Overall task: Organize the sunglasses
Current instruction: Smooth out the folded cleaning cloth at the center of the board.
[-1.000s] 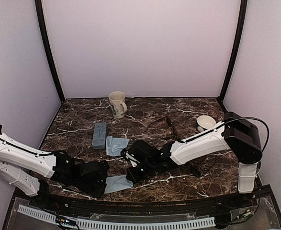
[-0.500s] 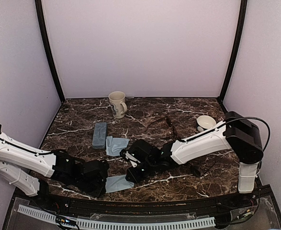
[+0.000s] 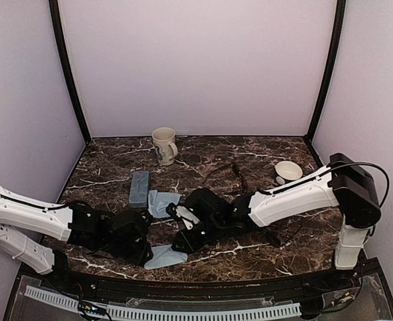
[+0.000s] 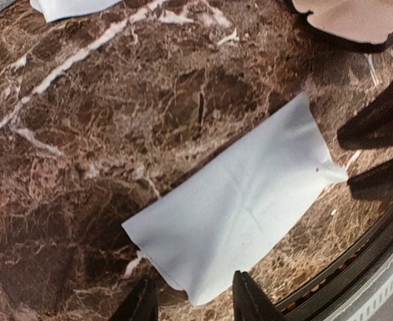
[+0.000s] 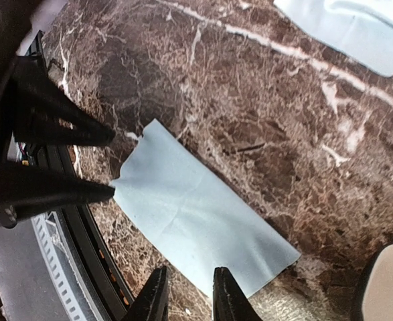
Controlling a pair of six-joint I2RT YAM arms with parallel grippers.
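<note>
pale blue folded cloth (image 4: 236,200) lies flat on the marble table (image 4: 82,134) between the two sets of jaws. left gripper (image 4: 193,304) stands narrowly parted over its corner; right gripper (image 5: 186,294) narrowly parted, empty. tan-lined case (image 5: 383,281) sits beside the right jaws. thin brown sunglasses (image 3: 238,175) lie well beyond them.

Noted mug (image 3: 164,145) at back of table (image 3: 276,150), left of centre. Logged rectangular case (image 3: 140,188) in front of it, slightly left, with one cloth (image 3: 163,202) just beside its near right end. Found second cloth (image 3: 161,256) flat by near edge, between left gripper (image 4: 193,301) and right gripper (image 5: 186,294). Recorded sunglasses (image 3: 226,172) right of centre, bowl (image 3: 288,171) farther right.
</note>
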